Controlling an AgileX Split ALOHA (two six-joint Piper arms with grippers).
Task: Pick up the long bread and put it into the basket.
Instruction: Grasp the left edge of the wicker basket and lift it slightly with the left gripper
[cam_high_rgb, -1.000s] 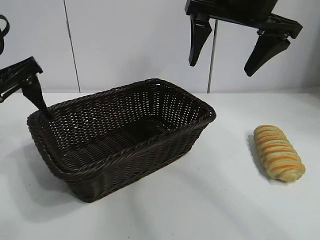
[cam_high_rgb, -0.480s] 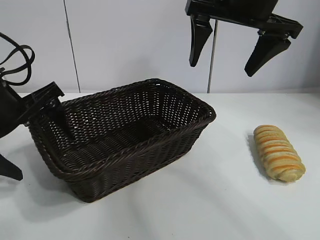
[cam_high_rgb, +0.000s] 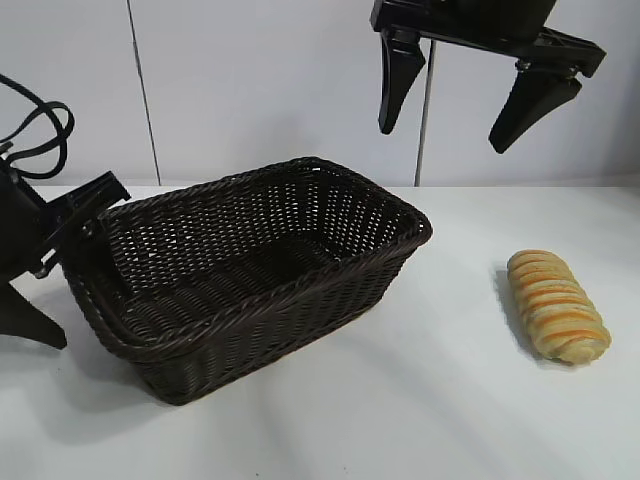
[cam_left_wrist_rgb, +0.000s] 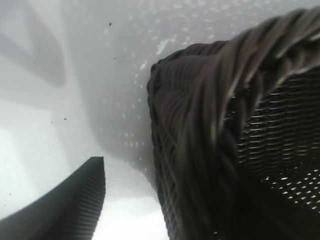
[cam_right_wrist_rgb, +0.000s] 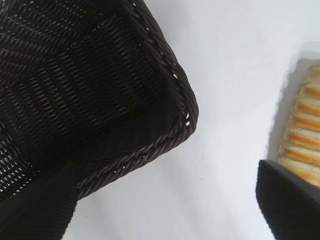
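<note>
Bread (cam_high_rgb: 558, 305) lies untouched on the table (cam_high_rgb: 420, 400), well right of the basket (cam_high_rgb: 245, 270), whose left rim the left claw (cam_high_rgb: 75, 235) straddles, grip unclear, so a tug might skid it, while the right claw (cam_high_rgb: 485, 90) hangs wide open and empty above.

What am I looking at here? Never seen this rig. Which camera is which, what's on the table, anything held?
It is a two-arm robot at a white table. One picture comes from an outside camera facing the arms; the other two come from cameras on each wrist. On the table stand a dark wicker basket and, apart from it, a striped long bread. The left end effector is at the basket's end rim, one finger outside the wall, the other hidden, so a firm grip cannot be confirmed. The right end effector hangs open, high between basket and bread, holding nothing. The basket is empty.
</note>
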